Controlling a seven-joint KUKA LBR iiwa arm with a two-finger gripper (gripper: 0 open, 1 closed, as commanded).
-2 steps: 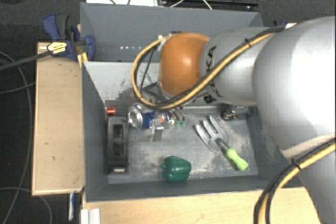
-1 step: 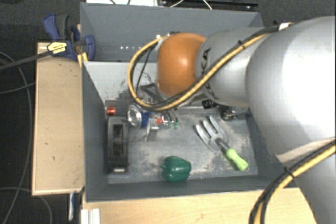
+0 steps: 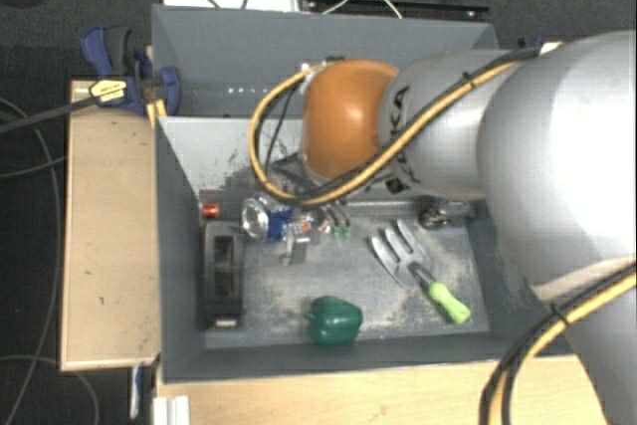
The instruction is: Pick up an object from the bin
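My gripper (image 3: 315, 220) reaches down into the back middle of the bin, under the arm's orange cover. Just to its left, touching or nearly touching it, lies a shiny silver and blue crumpled thing (image 3: 263, 219). A small silver fork-like tool with a green handle (image 3: 412, 267) lies to the gripper's right, pointing toward the front right corner. A green toy bell pepper (image 3: 333, 320) sits at the front middle, apart from the gripper.
A black rectangular block (image 3: 221, 276) lies along the bin's left wall, with a small red thing (image 3: 210, 210) behind it. The arm covers the bin's back right part. Bare floor shows between the pepper and the gripper.
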